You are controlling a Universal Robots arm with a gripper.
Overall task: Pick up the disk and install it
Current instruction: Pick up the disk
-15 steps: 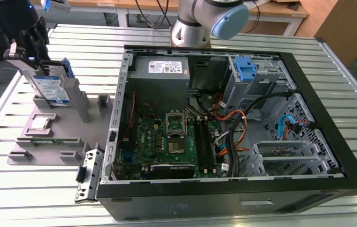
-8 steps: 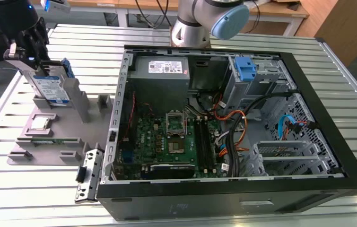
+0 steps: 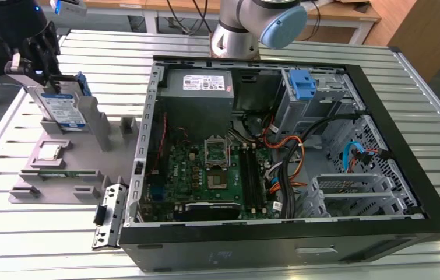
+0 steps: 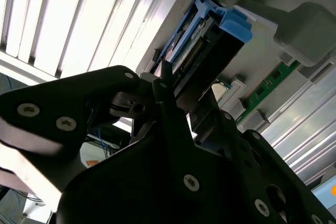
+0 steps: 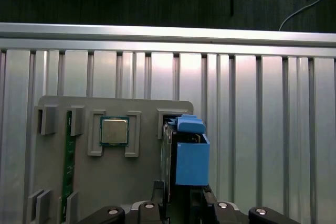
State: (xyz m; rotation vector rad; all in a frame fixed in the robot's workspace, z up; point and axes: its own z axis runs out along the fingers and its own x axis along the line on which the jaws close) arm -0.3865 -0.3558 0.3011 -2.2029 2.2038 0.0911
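Observation:
The disk (image 3: 58,106), a silver-grey drive with a white-and-blue label and a blue carrier frame, stands on edge in a slot of the grey fixture (image 3: 87,146) at the exterior view's left. My black gripper (image 3: 39,73) sits on the disk's upper end, shut on it. In the first wrist view the disk (image 5: 191,161) runs between the fingers (image 5: 157,190), and my gripper (image 5: 181,200) straddles it. In the second wrist view one finger (image 4: 164,85) lies against the disk (image 4: 210,30). The disk's lower end still sits in the fixture slot.
The open computer case (image 3: 377,102) lies to the exterior view's right, with a blue latch (image 3: 302,84) on its drive cage, a grey power supply (image 3: 200,84) and loose cables. The fixture also holds a processor chip (image 5: 114,130) and a green memory stick (image 5: 67,166). The arm's base (image 3: 239,29) stands behind the case.

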